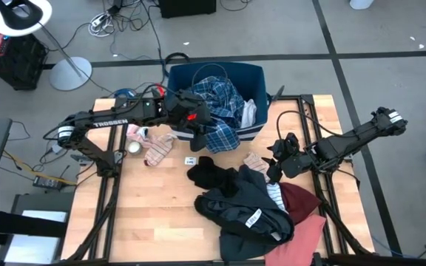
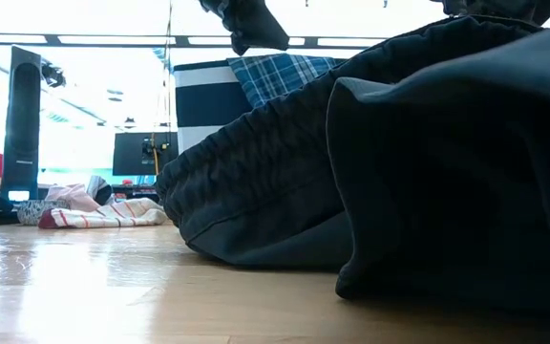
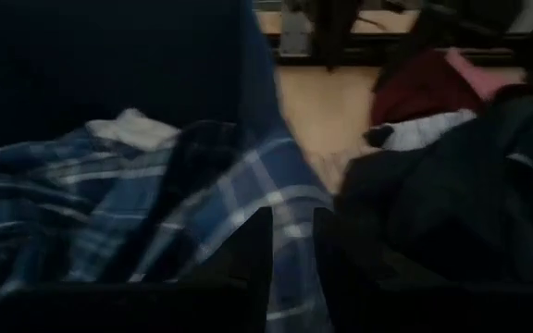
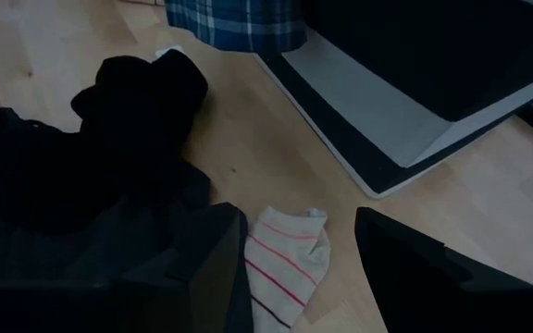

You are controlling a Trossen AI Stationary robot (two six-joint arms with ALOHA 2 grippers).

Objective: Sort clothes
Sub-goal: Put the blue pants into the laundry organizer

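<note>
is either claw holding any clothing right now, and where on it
The left claw is part open over the blue plaid garment at its edge over the bin's front rim. The right claw is open, empty, above a striped sock.

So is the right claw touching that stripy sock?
Apart. The right wrist view shows the right gripper open above the striped sock, bare table between them.
</note>
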